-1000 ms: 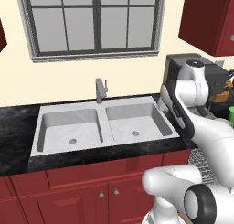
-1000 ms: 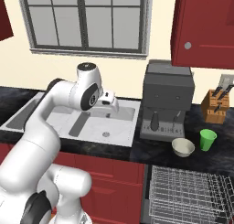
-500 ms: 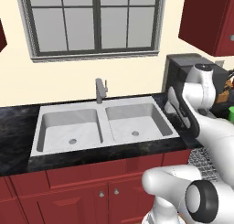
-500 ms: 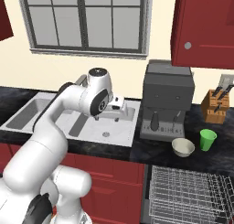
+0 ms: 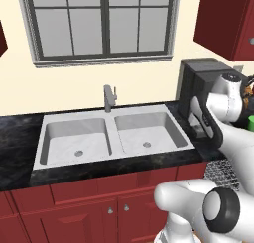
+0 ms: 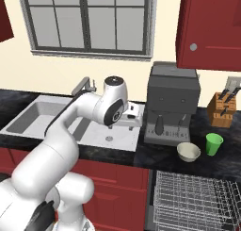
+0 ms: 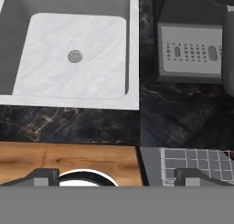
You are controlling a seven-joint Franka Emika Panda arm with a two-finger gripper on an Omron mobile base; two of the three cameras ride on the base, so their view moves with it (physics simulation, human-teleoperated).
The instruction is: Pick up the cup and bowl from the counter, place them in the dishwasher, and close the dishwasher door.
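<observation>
i see the counter [image 6: 169, 155] first, a glossy black speckled stone slab running wall to wall over dark red cabinet fronts [image 5: 89, 207]. sunk into it is the grey steel double sink [image 5: 111, 138], two squared basins with pale marbled floors and a small round drain in each; a stubby steel faucet [image 5: 109, 97] stands behind the divider. right of the sink sits the boxy dark grey coffee machine [image 6: 172, 103], and its perforated drip tray [image 7: 194, 51] shows in the hand view. below the counter edge the dishwasher [image 6: 195, 202] stands open, its silver wire-grid rack pulled out.

my arm reaches across the right basin, and the gripper [image 7: 116, 176] hangs above the counter's front edge between sink and coffee machine; its two dark fingertips [image 7: 43, 176] stand far apart with nothing between them, so it is spread wide and empty.

the bowl [image 6: 188, 151], a shallow round cream dish, rests on the stone in front of the coffee machine. just beside it, to its right, is the cup [image 6: 213, 144], a plain bright green tumbler, upright. behind them a wooden knife block [image 6: 222, 108] stands by the wall.
</observation>
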